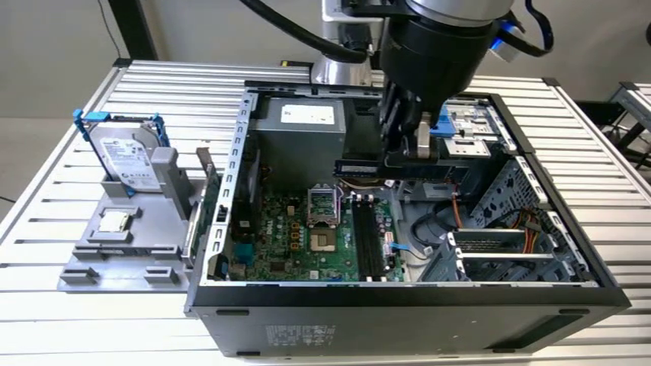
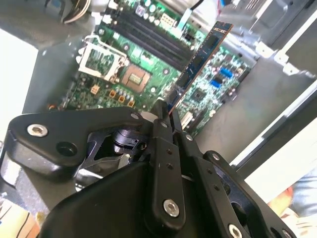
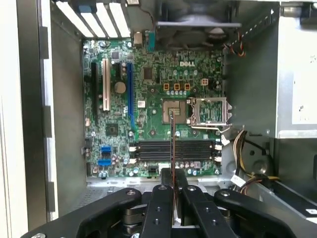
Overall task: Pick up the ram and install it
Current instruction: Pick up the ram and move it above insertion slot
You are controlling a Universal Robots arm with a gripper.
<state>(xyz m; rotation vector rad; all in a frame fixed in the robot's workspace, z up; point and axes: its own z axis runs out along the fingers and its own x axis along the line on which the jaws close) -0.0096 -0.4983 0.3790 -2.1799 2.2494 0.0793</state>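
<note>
The claw point(image 1: 412, 158) is clamped on the ram point(image 1: 364, 168), which hangs level over the motherboard point(image 1: 295, 244) inside the open case. From here, the stick's long axis looks to lie across the black slots point(image 1: 368, 236) below, not along them.

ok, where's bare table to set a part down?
Bare slatted metal table in front of the grey plastic fixture, and beside the black computer case on the exterior view's right. Crowded inside the case: the tool holds the slim green-blue ram stick over the motherboard.
</note>
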